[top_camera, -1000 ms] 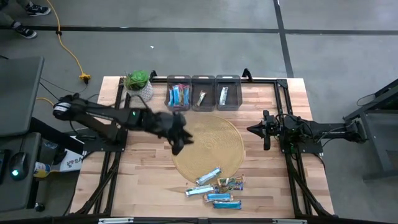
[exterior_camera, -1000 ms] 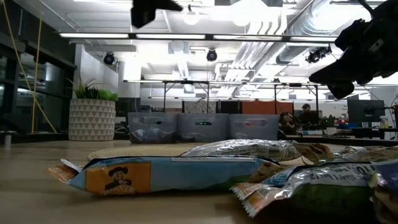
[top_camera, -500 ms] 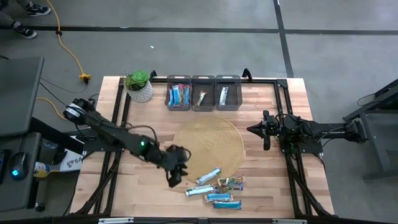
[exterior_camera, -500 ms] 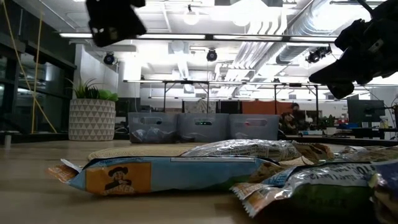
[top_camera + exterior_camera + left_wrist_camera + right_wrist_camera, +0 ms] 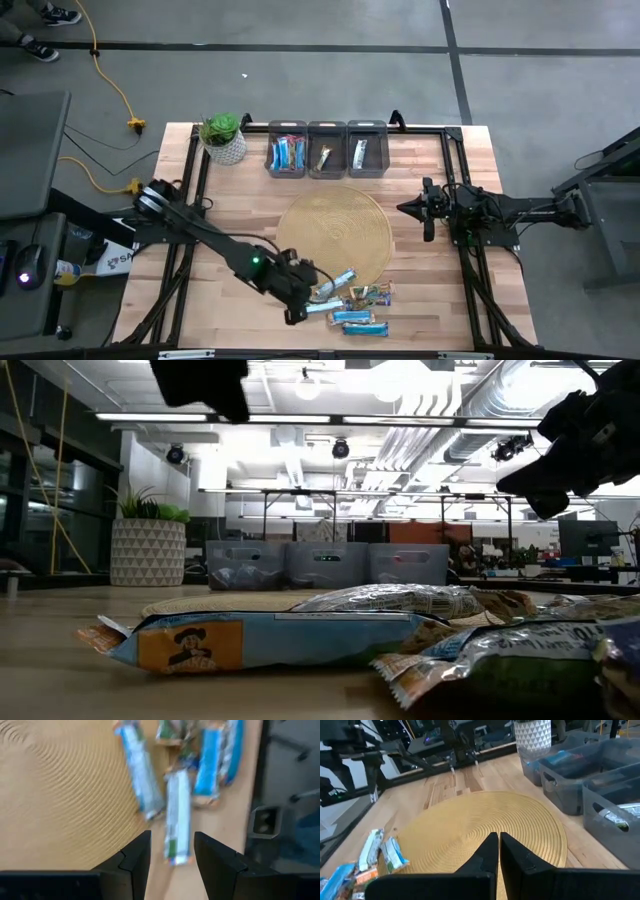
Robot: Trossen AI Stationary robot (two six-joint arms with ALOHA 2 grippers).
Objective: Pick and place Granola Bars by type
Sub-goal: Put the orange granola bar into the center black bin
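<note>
Several granola bars (image 5: 350,303) lie in a loose pile on the table near its front edge, one blue-and-white bar (image 5: 335,283) resting on the rim of the round woven mat (image 5: 335,232). My left gripper (image 5: 296,306) hovers open just left of the pile, tipped downward. In the left wrist view its fingers (image 5: 172,857) frame a pale bar (image 5: 177,822) lying beyond them, and nothing is between them. More bars lie in the three grey bins (image 5: 326,150) at the far edge. My right gripper (image 5: 428,212) waits shut at the right.
A potted plant (image 5: 222,137) stands at the far left corner beside the bins. The woven mat's middle is bare. In the low view the blue-and-white bar (image 5: 260,640) fills the foreground, with the left gripper (image 5: 200,382) above it.
My left gripper has swung from above the mat's left part toward the table's near edge and slightly right, sinking and tipping further downward, until it stands beside the pile of bars. The bars have not moved.
</note>
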